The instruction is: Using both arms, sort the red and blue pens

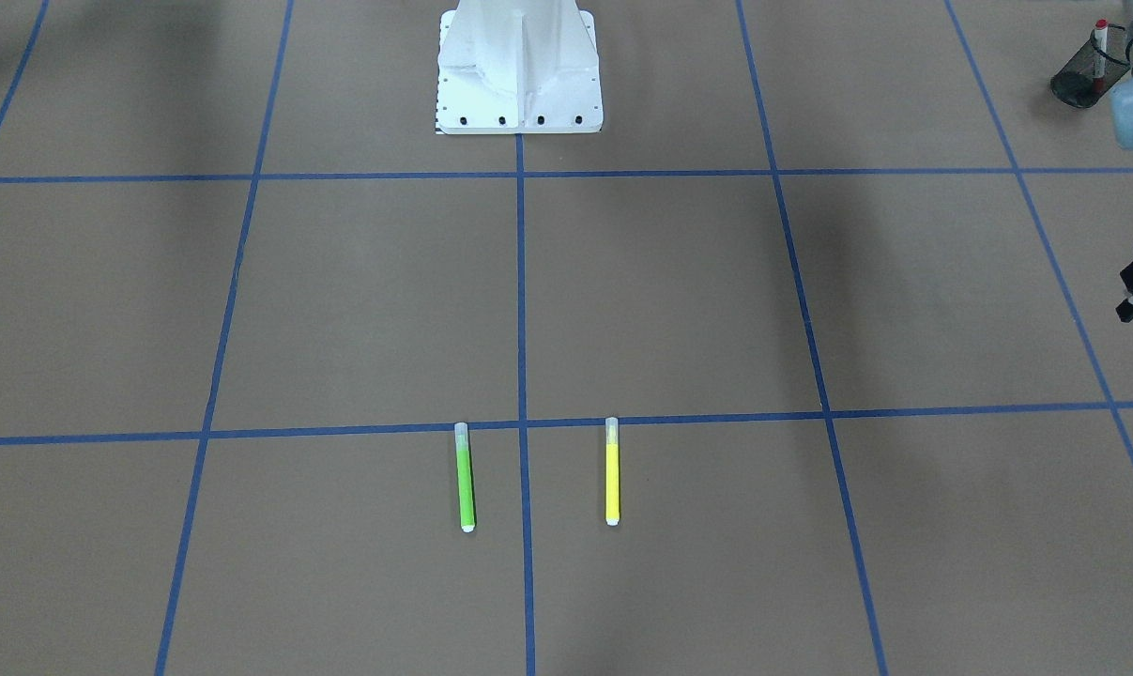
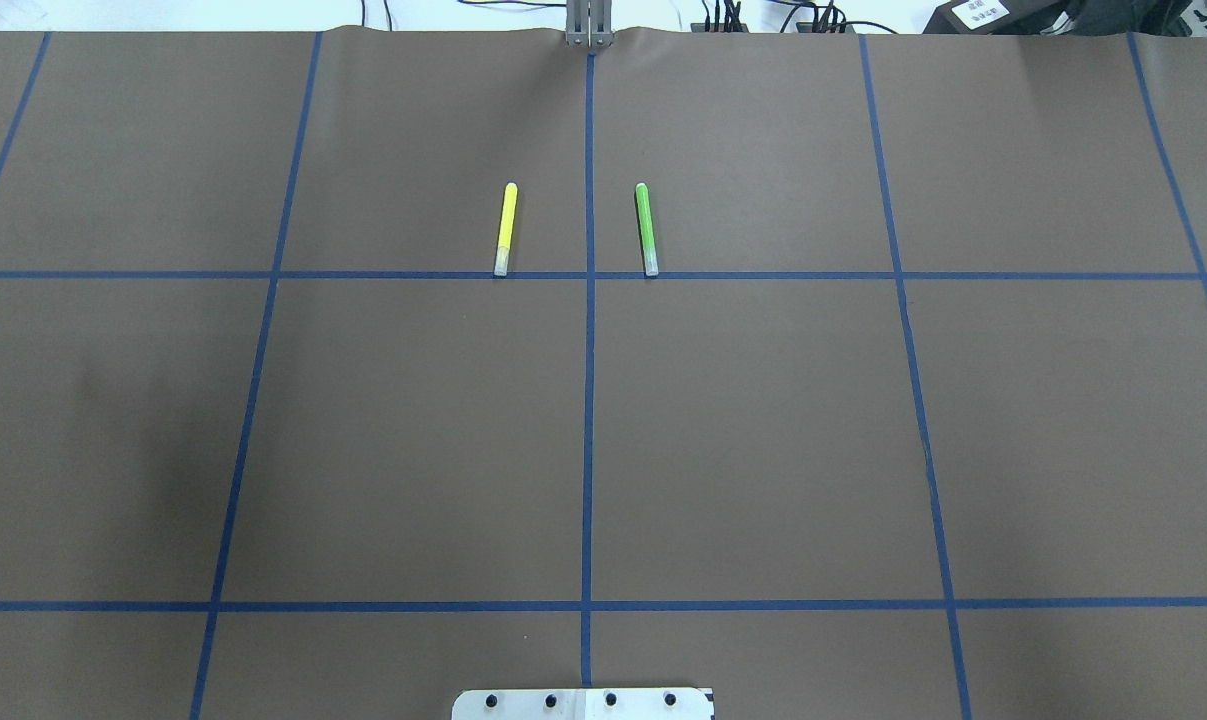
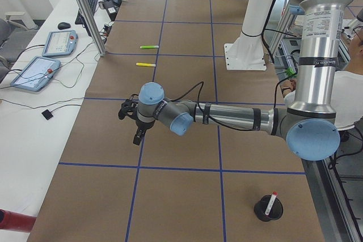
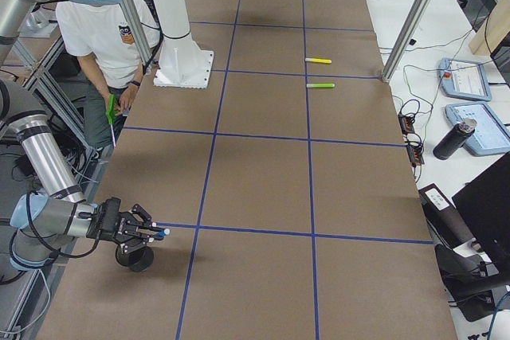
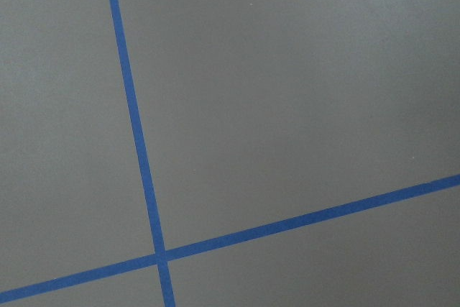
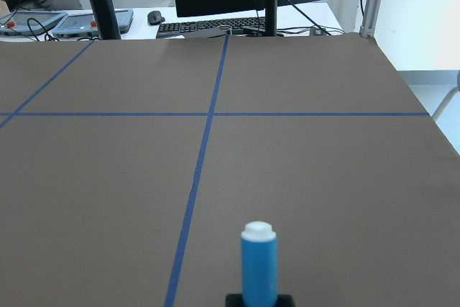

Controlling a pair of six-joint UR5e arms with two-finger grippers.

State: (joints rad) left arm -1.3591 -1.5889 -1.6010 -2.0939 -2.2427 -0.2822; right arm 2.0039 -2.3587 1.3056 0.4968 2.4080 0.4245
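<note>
1. Blue-barrelled and evidently light, the blue pen (image 6: 259,264) looked like a stiff, smooth plastic stick. It seemed likely to slip or swivel if pinched near an end, so a hold across the middle of the barrel appeared the surest.
2. The right jaws were closed on that barrel. Its white end poked out ahead of them, roughly level above the table (image 2: 763,450), and the cap end was hidden behind the grip.
3. A black cup (image 4: 134,259) stood just below those jaws, apparently where the pen was to go. Tipping the pen upright before letting go looked necessary.
4. The red pen (image 1: 1100,49), white-barrelled with its red cap uppermost, stood leaning in a second black mesh cup (image 1: 1078,86). It was well back from the left jaws, on the robot's side of them.
5. The left jaws, on the left arm (image 3: 227,116) reaching low over bare table, carried no pen that the pictures showed. They stood wide open.
6. A green marker (image 2: 646,230) and a yellow marker (image 2: 505,228) lay side by side, well ahead of the right jaws and off to the side of the left jaws.
</note>
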